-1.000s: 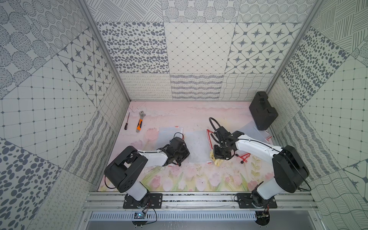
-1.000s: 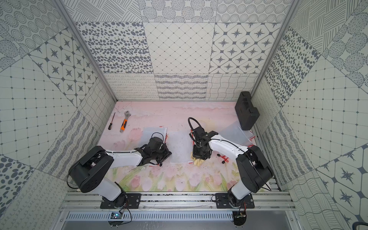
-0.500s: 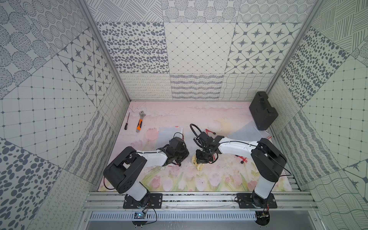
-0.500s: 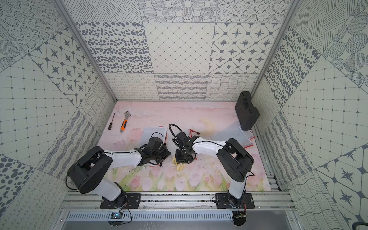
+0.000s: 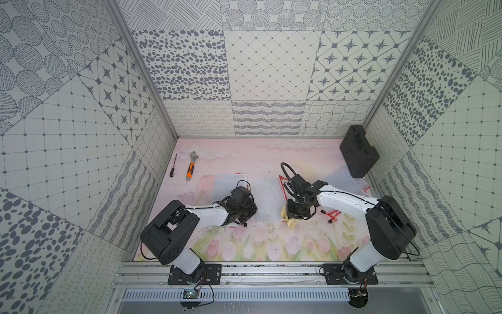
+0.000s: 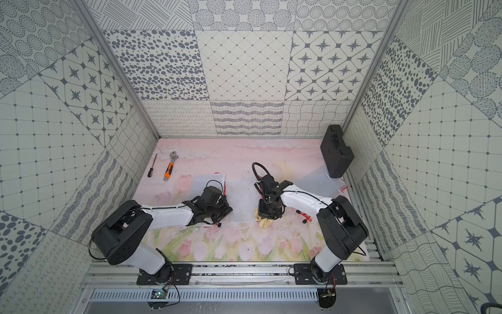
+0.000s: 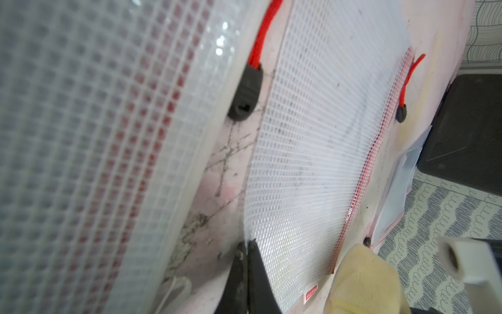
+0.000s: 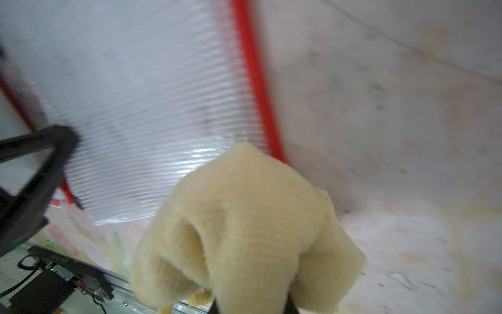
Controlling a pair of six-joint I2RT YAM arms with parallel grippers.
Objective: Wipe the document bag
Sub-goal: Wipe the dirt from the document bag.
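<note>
While I watch from the remote console, the document bag (image 5: 267, 199), a translucent mesh pouch with a red zip edge, lies flat on the flowered mat (image 5: 271, 244) between the two arms, near the middle of the table in both top views. The left gripper (image 5: 250, 214) has its jaws clenched together. Its tips are down at the bag's left edge, and the left wrist view shows the fingertips (image 7: 254, 261) meeting at the mesh corner. I cannot tell whether they pinch that edge or only press beside it. The right gripper (image 5: 294, 214) has its jaws grasping a bunched yellow cloth (image 5: 288, 220). The right wrist view shows the cloth (image 8: 244, 231) touching the bag's right, red-trimmed edge near the front corner, partly on mesh and partly on mat. A second mesh bag (image 5: 229, 185) lies partly under the left wrist, and a clear sleeve (image 5: 341, 178) lies behind the right arm. A wrench (image 5: 191, 168) and a screwdriver (image 5: 173, 168) rest side by side at the far left. A black case (image 5: 358, 151) stands in the far right corner.
</note>
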